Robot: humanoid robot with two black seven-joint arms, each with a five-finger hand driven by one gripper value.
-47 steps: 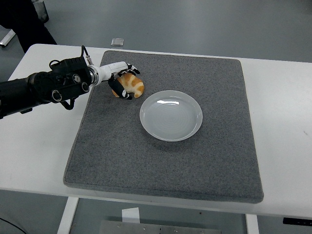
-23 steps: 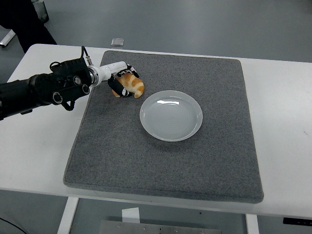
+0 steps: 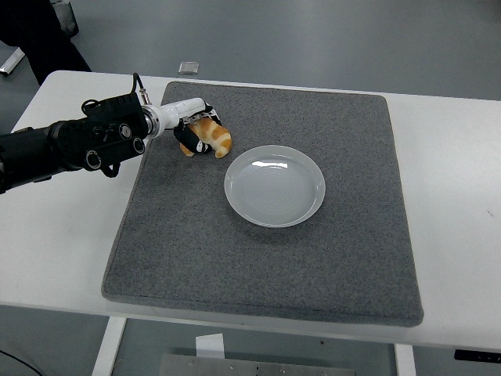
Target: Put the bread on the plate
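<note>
A golden-brown piece of bread point(image 3: 213, 136) sits at the upper left of the grey mat, with my left hand point(image 3: 196, 133) curled around it from the left. Black fingers point(image 3: 190, 144) wrap its near side and top. I cannot tell whether the bread rests on the mat or hangs just above it. The empty white plate point(image 3: 275, 186) lies on the mat to the lower right of the bread, a short gap away. My left arm point(image 3: 78, 142) reaches in from the left edge. The right arm is out of view.
The grey mat point(image 3: 266, 266) covers most of the white table point(image 3: 454, 196). A small silvery object point(image 3: 188, 67) lies on the floor beyond the table's far edge. A person's dark clothing point(image 3: 39, 31) shows at the top left.
The left hand with the bread has barely moved over the second. The plate has not moved.
</note>
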